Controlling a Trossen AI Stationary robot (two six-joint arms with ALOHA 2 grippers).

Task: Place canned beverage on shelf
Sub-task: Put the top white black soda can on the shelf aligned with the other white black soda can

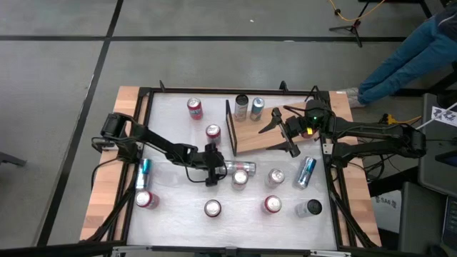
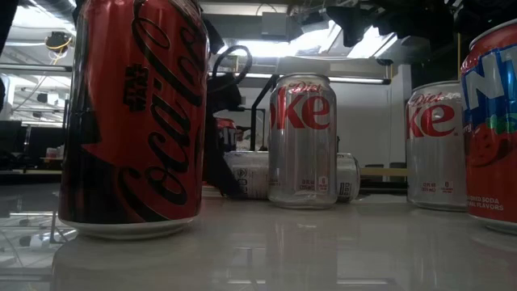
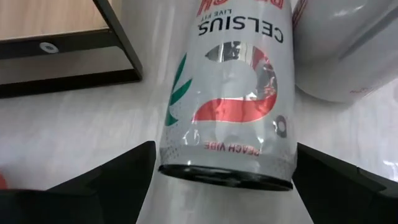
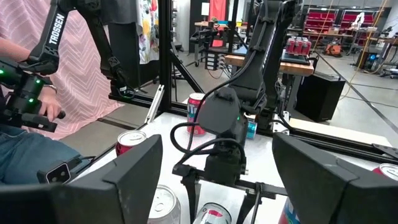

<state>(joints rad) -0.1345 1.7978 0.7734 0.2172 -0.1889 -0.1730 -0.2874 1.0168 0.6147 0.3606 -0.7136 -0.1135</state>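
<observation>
High view is showing you the whole white surface [image 1: 178, 150], with the shelf [image 1: 253, 132] lying as a light wooden board toward its far edge, right of centre, its black frame [image 1: 229, 128] at the board's left end. Two cans, a dark one [image 1: 241, 107] and a blue-green one [image 1: 257, 108], are standing at the shelf's far edge. Your left end effector [image 1: 223, 169] is sitting near the middle of the surface, just off the shelf's near-left corner, with its fingers spread on either side of a white Celsius can [image 3: 227, 99] lying on its side; in the left wrist view the can's end is sitting between the two dark fingers [image 3: 106, 177], which are standing clear of it, so you are not gripping it. A Diet Coke can [image 1: 240, 178] is standing right beside the lying can. Your right end effector [image 1: 282, 128] is hovering over the shelf's right end, its fingers wide apart and holding nothing.

Other cans are scattered about: red ones [image 1: 195, 108] near the far edge and by the frame [image 1: 213, 132], a blue can [image 1: 306, 171] lying toward the right edge, and several along the near edge [image 1: 213, 208]. In the low view, a red Coca-Cola can [image 2: 133, 117] is filling the foreground. A person [image 1: 410, 53] is sitting beyond the far right corner.
</observation>
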